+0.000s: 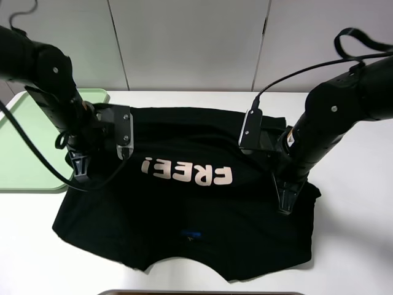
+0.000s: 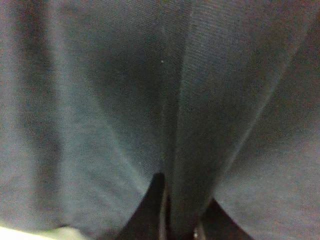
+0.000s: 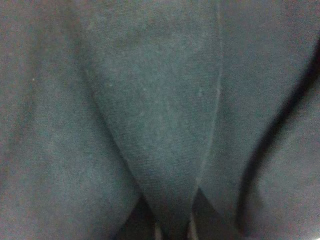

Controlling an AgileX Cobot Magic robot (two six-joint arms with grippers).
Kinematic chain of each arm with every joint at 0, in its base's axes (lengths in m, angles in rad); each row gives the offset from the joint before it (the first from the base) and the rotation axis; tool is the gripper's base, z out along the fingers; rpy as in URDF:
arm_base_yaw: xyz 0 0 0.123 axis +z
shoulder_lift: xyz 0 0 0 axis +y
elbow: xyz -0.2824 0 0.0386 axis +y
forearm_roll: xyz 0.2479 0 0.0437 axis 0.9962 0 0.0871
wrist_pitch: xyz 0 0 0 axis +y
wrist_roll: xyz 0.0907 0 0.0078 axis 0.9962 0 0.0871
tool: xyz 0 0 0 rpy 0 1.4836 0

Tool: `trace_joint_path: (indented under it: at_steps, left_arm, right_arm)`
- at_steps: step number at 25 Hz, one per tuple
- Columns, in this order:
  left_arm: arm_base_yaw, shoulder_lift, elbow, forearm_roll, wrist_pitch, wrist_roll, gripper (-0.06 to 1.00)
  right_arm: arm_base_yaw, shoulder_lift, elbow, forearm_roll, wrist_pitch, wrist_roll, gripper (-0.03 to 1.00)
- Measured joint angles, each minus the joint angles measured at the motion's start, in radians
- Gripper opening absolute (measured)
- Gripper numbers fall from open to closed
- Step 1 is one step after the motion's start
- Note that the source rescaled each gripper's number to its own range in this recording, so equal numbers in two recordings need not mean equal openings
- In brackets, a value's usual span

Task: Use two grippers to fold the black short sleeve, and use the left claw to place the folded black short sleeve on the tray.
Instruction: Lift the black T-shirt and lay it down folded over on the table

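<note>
The black short sleeve [image 1: 202,221] is held up by both grippers over the white table, with pale pink letters [image 1: 187,173] across its middle and a small blue label [image 1: 194,234] toward the near hem. My left gripper [image 1: 78,175] is shut on the cloth at the shirt's left edge. The left wrist view shows a ridge of dark fabric [image 2: 100,100] running into the closed gripper [image 2: 167,220]. On the shirt's right side my right gripper [image 1: 287,200] is shut on the cloth, and a pinched fold [image 3: 160,110] narrows into it [image 3: 172,227]. The pale green tray [image 1: 24,141] sits at the far left.
The white table [image 1: 356,233] extends to the right of the shirt and in front of it. Black cables [image 1: 37,160] trail from both arms over the cloth. A dark object's edge [image 1: 196,293] shows at the near table edge. Grey wall panels stand behind.
</note>
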Motion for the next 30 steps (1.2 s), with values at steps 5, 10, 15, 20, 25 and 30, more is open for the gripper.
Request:
trace_joint_path:
  at_steps: [5, 10, 15, 20, 25, 30]
  left_arm:
    - [0.000, -0.096, 0.000, 0.009, 0.004, 0.000, 0.00]
    - [0.000, -0.195, 0.000, 0.011, 0.006, 0.000, 0.00]
    - [0.000, -0.284, -0.027, 0.047, 0.027, 0.000, 0.00]
    - [0.000, -0.331, -0.108, 0.052, 0.080, 0.000, 0.00]
    - [0.000, -0.331, -0.221, 0.054, 0.178, 0.000, 0.00]
    - [0.000, -0.331, -0.328, 0.056, 0.229, 0.000, 0.00]
  right_arm:
    - [0.000, -0.063, -0.046, -0.007, 0.085, 0.000, 0.00]
    - [0.000, -0.086, -0.149, -0.014, 0.239, 0.020, 0.00]
    - [0.000, -0.086, -0.263, -0.032, 0.382, 0.035, 0.00]
    - [0.000, -0.086, -0.391, -0.075, 0.477, 0.060, 0.00]
    - [0.000, -0.086, -0.506, -0.128, 0.547, 0.080, 0.00]
    - [0.000, -0.086, -0.612, -0.175, 0.579, 0.106, 0.00]
